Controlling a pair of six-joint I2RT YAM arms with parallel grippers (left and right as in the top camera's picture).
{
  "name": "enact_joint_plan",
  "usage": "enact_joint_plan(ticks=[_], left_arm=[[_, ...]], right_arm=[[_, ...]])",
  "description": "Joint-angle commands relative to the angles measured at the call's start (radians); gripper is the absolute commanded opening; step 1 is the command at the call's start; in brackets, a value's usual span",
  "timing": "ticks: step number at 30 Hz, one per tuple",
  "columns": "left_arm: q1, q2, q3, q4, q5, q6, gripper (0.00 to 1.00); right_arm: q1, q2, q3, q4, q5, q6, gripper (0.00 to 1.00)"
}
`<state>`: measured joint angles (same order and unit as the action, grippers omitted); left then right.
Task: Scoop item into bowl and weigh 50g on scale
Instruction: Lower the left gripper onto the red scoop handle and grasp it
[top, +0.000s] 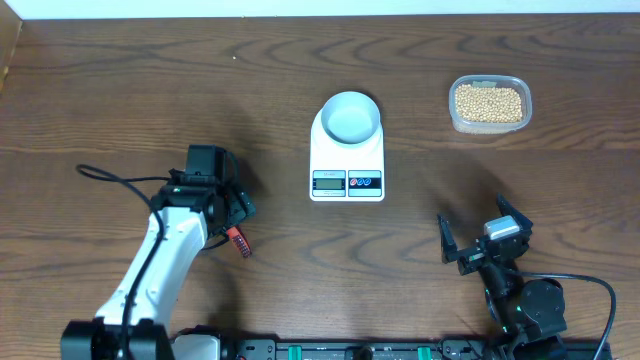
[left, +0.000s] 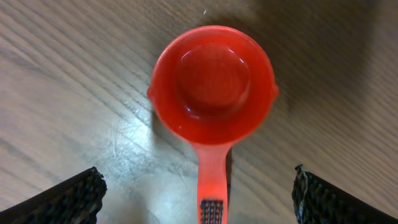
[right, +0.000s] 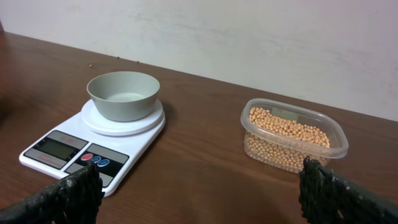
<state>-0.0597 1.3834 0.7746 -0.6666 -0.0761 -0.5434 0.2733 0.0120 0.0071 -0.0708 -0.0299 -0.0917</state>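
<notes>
Logging left gripper (left: 196, 190) as gaping wide, hanging directly over a red scoop (left: 211, 84), left of the scale (top: 347, 165) and nearer the robot than it. Seeing both fingertips (left: 74, 196) standing well apart from the scoop handle, one on each side, gripping nothing, touching nothing. Noting scoop lying flat on the table (top: 120, 90), cup facing up, looking empty.

Logging right gripper (top: 480, 230) as spread wide too, holding nothing, hanging right of the scale and nearer the robot, pointing toward scale and tub.

Counting now: one scale, one bowl (right: 122, 94), one clear tub (right: 339, 142), one scoop, two grippers. Not counting the beans (right: 286, 134), too many; seeing most of them sitting in the tub, right of the scale and slightly farther from the robot. Seeing bowl sitting upright on the scale's round platform, looking empty. Spotting one grey display, one red button, two blue buttons on the scale's near edge. Failing to read the display digits, too small.
</notes>
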Motion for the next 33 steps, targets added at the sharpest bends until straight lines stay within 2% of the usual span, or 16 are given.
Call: enact_joint_plan(ticks=[1, 4, 12, 22, 33], left_arm=[[0.005, 0.048, -0.006, 0.024, 0.026, -0.016, 0.98], [0.005, 0.093, -0.008, 0.071, 0.054, -0.016, 0.99], [0.005, 0.189, -0.008, 0.13, 0.058, -0.016, 0.93], [0.005, 0.201, -0.01, 0.158, 0.057, -0.015, 0.69], [0.005, 0.203, -0.041, 0.18, 0.057, -0.015, 0.58]], right_arm=[[-0.003, -0.007, -0.002, -0.005, 0.001, -0.01, 0.99], [-0.003, -0.007, -0.002, -0.005, 0.002, -0.01, 0.99], [-0.003, -0.007, -0.002, -0.005, 0.001, -0.01, 0.99], [-0.003, -0.007, -0.002, -0.005, 0.001, -0.01, 0.99], [-0.003, -0.007, -0.002, -0.005, 0.001, -0.01, 0.99]])
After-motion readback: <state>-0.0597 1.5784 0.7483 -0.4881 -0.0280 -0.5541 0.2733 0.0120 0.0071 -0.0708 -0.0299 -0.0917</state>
